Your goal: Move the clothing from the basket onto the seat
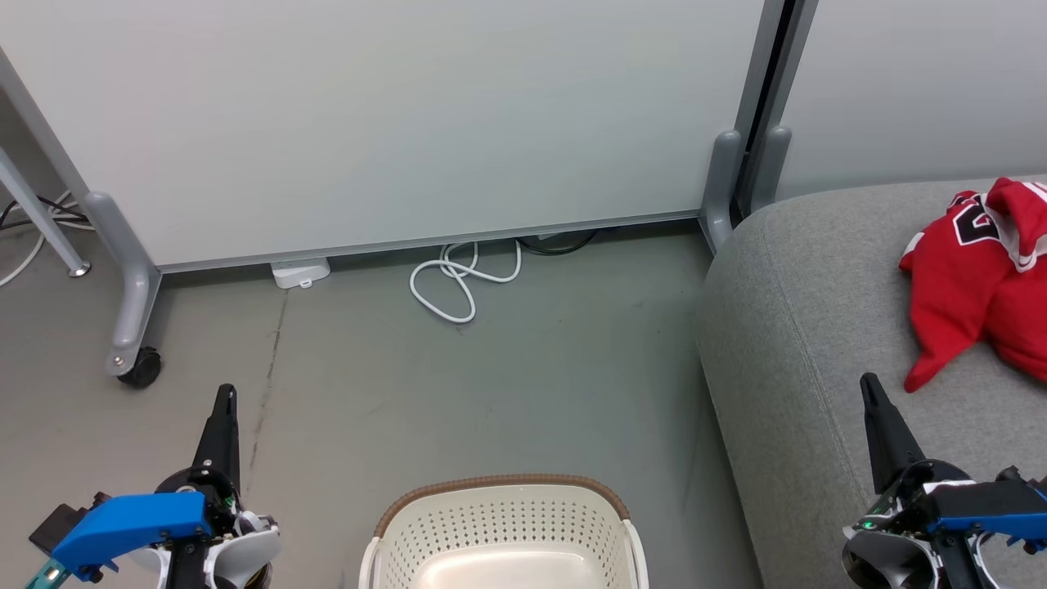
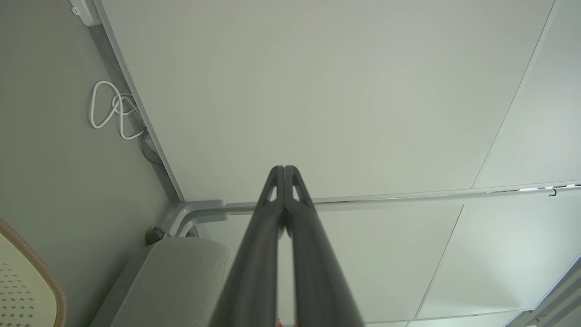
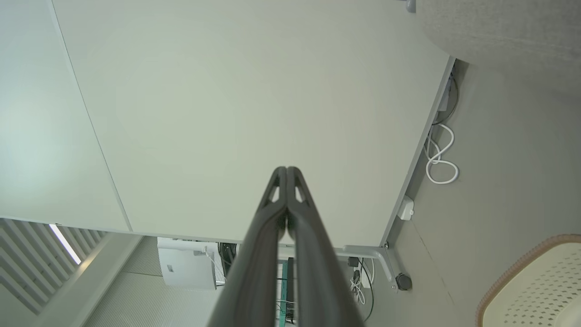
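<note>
One heap of red clothing [image 1: 977, 282] lies on the grey seat [image 1: 810, 327], at the right edge of the head view. It is crumpled, not spread, which fits soft garments set down without smoothing. White striped trim shows along one fold. A black-and-white character is printed near the top of the jersey, but the folds cut it off and it cannot be read. The cream basket [image 1: 503, 523] stands on the floor [image 1: 532, 384] just beside the seat's near corner and between the two hands, a position judged to keep the transfer short. The part of its interior that shows holds no clothing; the near part is cut off by the frame. The left hand [image 1: 226, 394] is clenched on nothing, fingers pressed together, over the floor left of the basket. The right hand [image 1: 869, 383] is likewise clenched and holds nothing, over the seat's front edge and apart from the clothing. The task is judged not yet complete. No brand or label is legible on the basket or seat.
</note>
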